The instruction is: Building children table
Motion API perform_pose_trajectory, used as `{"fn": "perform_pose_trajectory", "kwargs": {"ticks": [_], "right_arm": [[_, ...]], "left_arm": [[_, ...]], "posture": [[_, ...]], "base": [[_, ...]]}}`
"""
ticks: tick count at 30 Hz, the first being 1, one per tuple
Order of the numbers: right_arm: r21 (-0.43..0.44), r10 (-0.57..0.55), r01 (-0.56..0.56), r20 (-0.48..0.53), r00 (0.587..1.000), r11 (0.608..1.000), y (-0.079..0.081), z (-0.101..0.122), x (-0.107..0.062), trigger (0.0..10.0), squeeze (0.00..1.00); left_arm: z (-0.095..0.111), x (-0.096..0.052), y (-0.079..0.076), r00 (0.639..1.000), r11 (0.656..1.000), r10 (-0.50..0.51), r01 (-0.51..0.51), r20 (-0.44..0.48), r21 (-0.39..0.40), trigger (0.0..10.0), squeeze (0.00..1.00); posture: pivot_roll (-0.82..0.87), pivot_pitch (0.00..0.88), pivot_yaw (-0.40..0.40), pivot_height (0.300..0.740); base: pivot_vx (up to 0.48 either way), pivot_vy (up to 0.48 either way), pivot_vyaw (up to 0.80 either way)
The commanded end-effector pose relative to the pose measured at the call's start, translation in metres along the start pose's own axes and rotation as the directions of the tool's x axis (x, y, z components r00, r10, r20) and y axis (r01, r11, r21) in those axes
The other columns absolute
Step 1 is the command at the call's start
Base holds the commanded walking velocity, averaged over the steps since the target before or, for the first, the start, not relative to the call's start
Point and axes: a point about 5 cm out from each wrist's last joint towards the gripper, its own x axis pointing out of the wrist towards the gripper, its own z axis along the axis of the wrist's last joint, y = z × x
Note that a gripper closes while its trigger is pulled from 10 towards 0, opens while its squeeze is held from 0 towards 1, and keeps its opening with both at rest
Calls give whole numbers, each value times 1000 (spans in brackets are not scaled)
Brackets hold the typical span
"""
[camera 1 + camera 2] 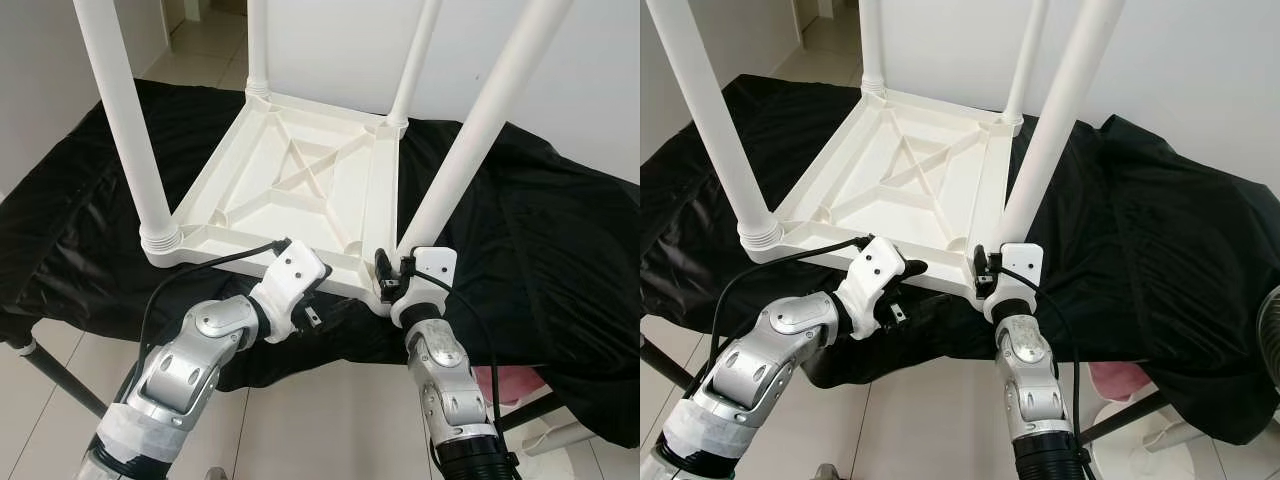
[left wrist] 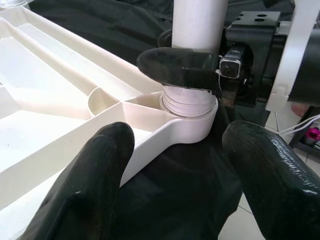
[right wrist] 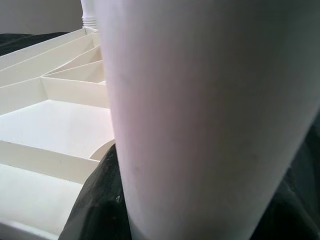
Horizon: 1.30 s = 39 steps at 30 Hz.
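1. At the near right corner of the upturned tabletop [image 1: 300, 185], the right gripper [image 1: 388, 278] is clamped round the base of the near right leg [image 1: 480, 130], one finger [image 2: 180, 67] wrapping it just above the threaded socket.
2. Beside it, the left gripper [image 1: 300, 262] rests at the tabletop's near edge, fingers [image 2: 90, 185] spread apart, holding nothing.
3. All four legs stand upright in their corners, so assembly looks nearly done.
4. Likely left: tightening this last leg, then turning the table over off the black cloth [image 1: 540, 260].
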Motion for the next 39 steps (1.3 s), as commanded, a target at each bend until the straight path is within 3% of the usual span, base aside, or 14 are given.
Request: {"fn": "perform_pose_trajectory", "kwargs": {"ticks": [1, 2, 15, 16, 17, 18, 24, 26, 29, 32, 39], "right_arm": [[9, -59, 59, -8, 998, 998, -5, -1, -4, 10000, 0], [13, -66, 66, -9, 998, 998, -4, -1, -5, 10000, 1000], [-7, -56, 56, 9, 998, 998, -10, 4, -10, 10000, 1000], [-6, -22, 22, 16, 1000, 1000, -14, 5, -11, 10000, 251], [-6, -22, 22, 16, 1000, 1000, -14, 5, -11, 10000, 251], [-8, 24, -24, 24, 999, 1000, -17, 6, -11, 10000, 0], [-47, 177, -176, 20, 984, 983, -29, 5, -8, 10000, 0], [-67, 285, -284, 9, 958, 957, -38, 5, -2, 10000, 0], [-69, 320, -319, 5, 947, 945, -39, 5, 1, 10000, 0], [-74, 467, -468, -34, 883, 880, -38, 1, 8, 10000, 0], [-57, 595, -599, -74, 800, 799, -32, -1, 14, 10000, 0]], "left_arm": [[-2, 0, -3, 1000, 1000, -19, 19, -7, -6, 10000, 0], [-2, 0, -5, 1000, 1000, -24, 24, -8, -8, 10000, 0], [-3, 1, -7, 999, 999, -39, 38, -11, -13, 10000, 0], [-3, 2, -6, 999, 999, -39, 39, -10, -12, 10000, 0], [-3, 2, -6, 999, 999, -39, 39, -10, -12, 10000, 0], [-2, 3, -5, 999, 999, -38, 38, -7, -10, 10000, 0], [-3, 2, -2, 999, 999, -35, 35, -9, -7, 10000, 0], [-4, 3, 2, 1000, 1000, -28, 28, -13, -3, 10000, 0], [-4, 4, 4, 1000, 1000, -24, 24, -13, -3, 10000, 0], [-4, 5, 6, 1000, 1000, -22, 22, -14, -3, 10000, 0], [-2, 6, 8, 1000, 1000, -25, 25, -16, 8, 10000, 0]], "posture": [[65, 23, -93, 740], [63, 24, -89, 740], [37, 25, -80, 740], [35, 26, -79, 740], [35, 26, -79, 740], [32, 32, -81, 740], [2, 39, -69, 740], [-2, 43, -71, 740], [-6, 42, -70, 740], [-10, 35, -61, 740], [3, 29, -61, 740]], "base": [[0, 0, 0], [0, 0, 0], [0, 0, 0], [0, 0, 0], [0, 0, 0], [0, 0, 0], [0, 0, 0], [0, 0, 0], [0, 0, 0], [0, 0, 0], [0, 0, 0]]}}
